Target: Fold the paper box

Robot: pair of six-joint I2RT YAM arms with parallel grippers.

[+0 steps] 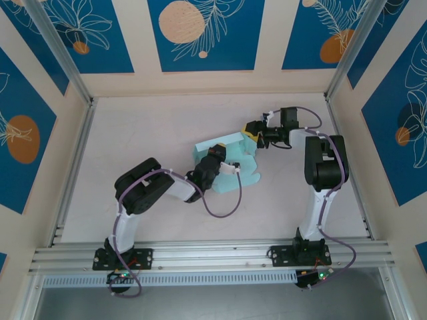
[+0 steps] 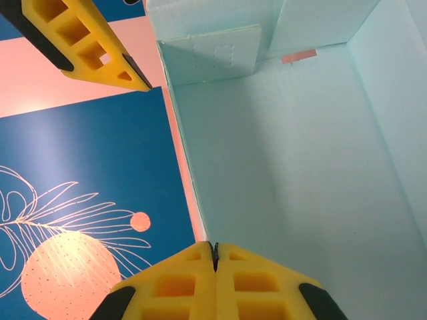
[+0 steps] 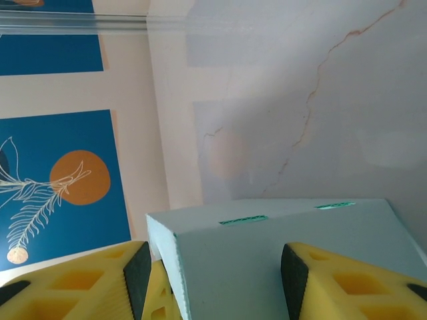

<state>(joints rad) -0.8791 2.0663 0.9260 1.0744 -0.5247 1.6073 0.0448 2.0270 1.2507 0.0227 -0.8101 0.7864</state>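
Note:
The paper box (image 1: pixel 208 148) is pale mint card, partly raised into an open tray at the table's middle. My left gripper (image 1: pixel 223 162) reaches into it from the near left. In the left wrist view its fingertips (image 2: pixel 215 252) are pressed together on the thin edge of a box wall (image 2: pixel 187 167), with the box interior (image 2: pixel 293 167) to the right. My right gripper (image 1: pixel 251 131) stands at the box's far right corner. Its fingers (image 3: pixel 137 273) are wide apart and straddle a slotted box panel (image 3: pixel 280 267), the left pad standing just off the card edge.
One yellow finger of the right gripper (image 2: pixel 87 40) shows beyond the box wall. The left arm's purple cable (image 1: pixel 227 200) loops over the table near the box. Aluminium rails (image 1: pixel 73 167) and patterned blue walls (image 1: pixel 200 33) enclose the pale table (image 1: pixel 147 127).

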